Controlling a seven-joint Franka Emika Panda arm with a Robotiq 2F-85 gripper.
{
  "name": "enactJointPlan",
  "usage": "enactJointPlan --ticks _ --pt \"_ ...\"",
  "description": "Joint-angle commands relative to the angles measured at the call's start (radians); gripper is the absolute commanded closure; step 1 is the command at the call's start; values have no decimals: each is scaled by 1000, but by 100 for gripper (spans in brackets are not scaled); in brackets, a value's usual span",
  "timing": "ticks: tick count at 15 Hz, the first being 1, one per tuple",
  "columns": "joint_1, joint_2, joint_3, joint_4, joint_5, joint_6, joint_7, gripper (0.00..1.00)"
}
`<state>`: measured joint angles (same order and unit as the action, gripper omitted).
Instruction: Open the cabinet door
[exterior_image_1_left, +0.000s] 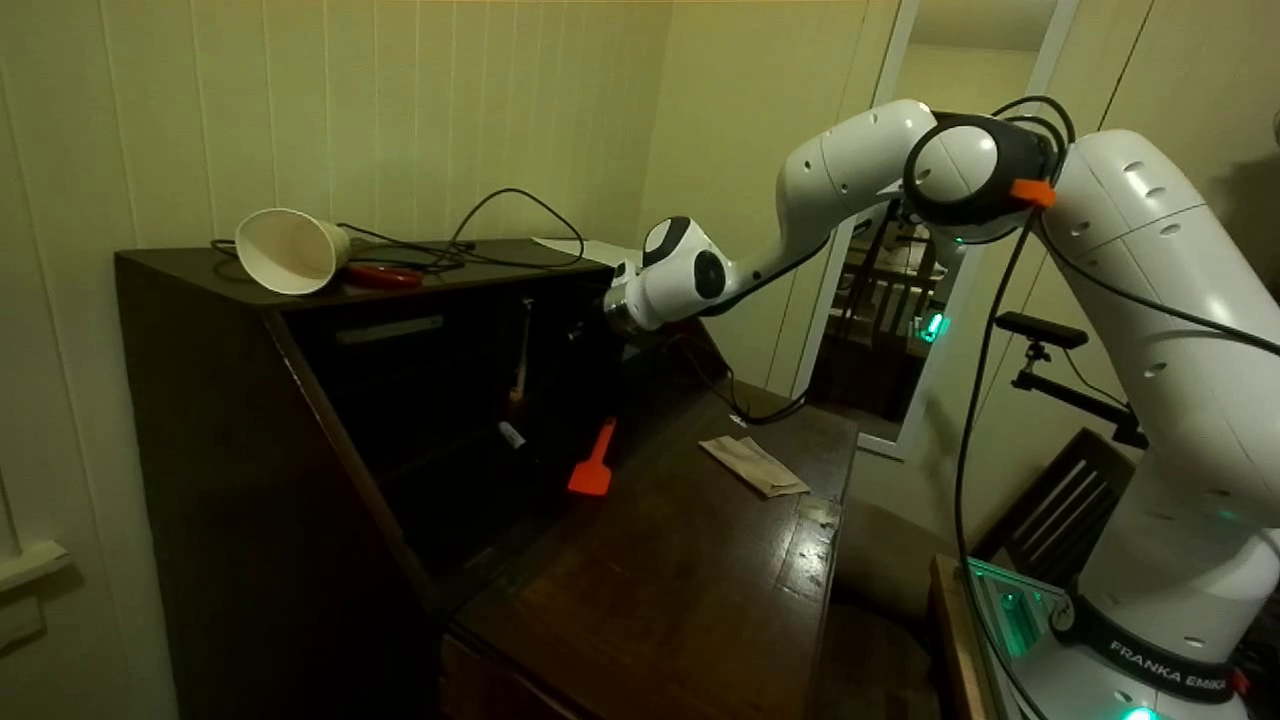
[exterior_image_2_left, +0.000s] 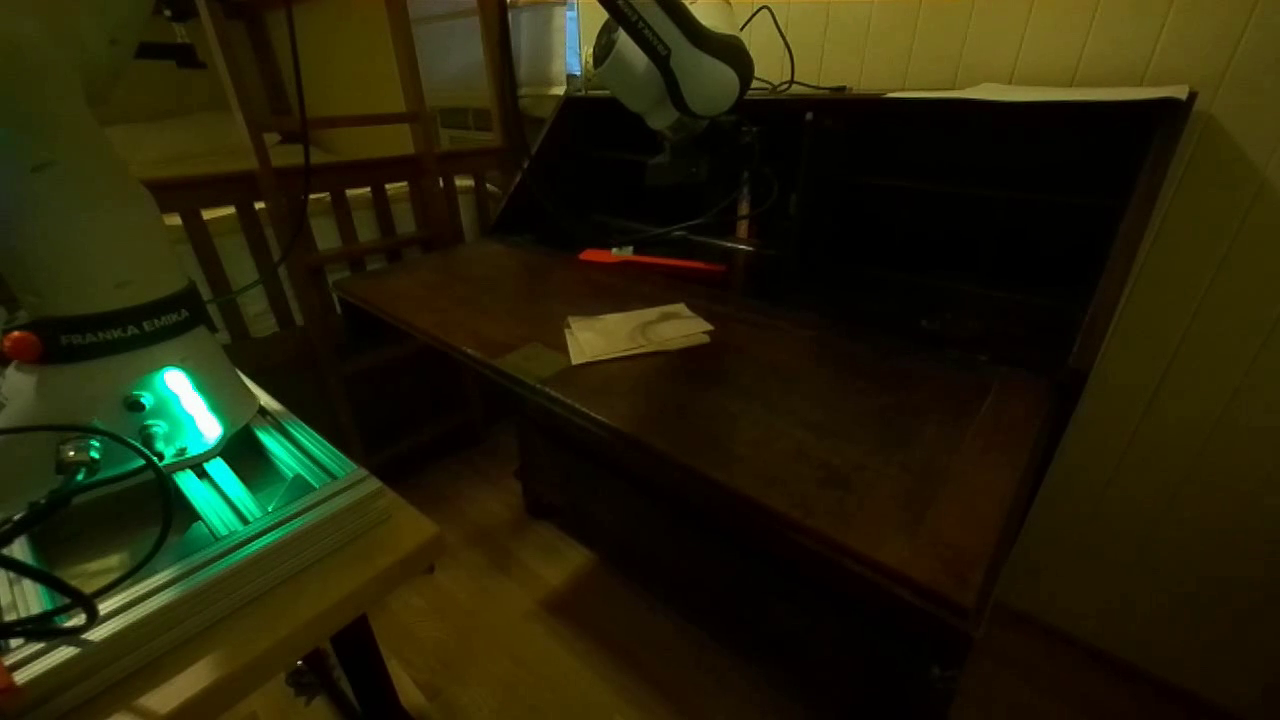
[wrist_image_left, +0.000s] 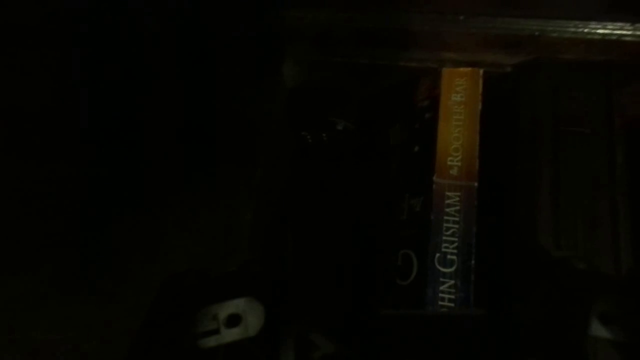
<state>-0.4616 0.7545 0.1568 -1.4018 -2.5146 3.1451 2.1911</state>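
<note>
We are looking at the cabinet (exterior_image_1_left: 240, 480), whose wide leaf (exterior_image_1_left: 640, 600) is lying lowered at the front, so that its dark inside is showing. The white arm (exterior_image_1_left: 850, 165) is bending over this leaf, and the gripper (wrist_image_left: 417, 322) is hanging by the upper part of that inside, with the cabinet's compartments lying ahead of the fingers (wrist_image_left: 237, 320). These fingers are standing wide apart, both showing low in the wrist view, and they are gripping nothing that we are able to see. Whether they are touching the wood, we are not able to tell, because this place is looking too dark. In the space between them, but farther ahead, a book (wrist_image_left: 455, 200) is standing upright, its spine carrying the words "Rooster Bar", and a wooden edge (wrist_image_left: 550, 30) is running above it. On the leaf, below the gripper, a red spatula (exterior_image_1_left: 590, 478) and a folded paper (exterior_image_1_left: 755, 465) are lying apart from each other, the spatula being nearer to the inside. On the cabinet's top, a white cup-shaped thing (exterior_image_1_left: 290, 250) is resting on its side, and a black cable (exterior_image_1_left: 512, 190) is looping beside it. In both exterior views, a white sheet (exterior_image_2_left: 1050, 92) is also lying on this top.
</note>
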Motion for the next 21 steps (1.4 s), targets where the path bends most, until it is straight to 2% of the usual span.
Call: enactJointPlan --ticks 1,10,17,21 --pt "0 0 0 0 0 0 0 0" --pt "-24 43 44 68 0 39 -55 0" --pt "-14 94 40 159 0 108 -84 0" --pt "5 125 14 214 6 151 -90 0"
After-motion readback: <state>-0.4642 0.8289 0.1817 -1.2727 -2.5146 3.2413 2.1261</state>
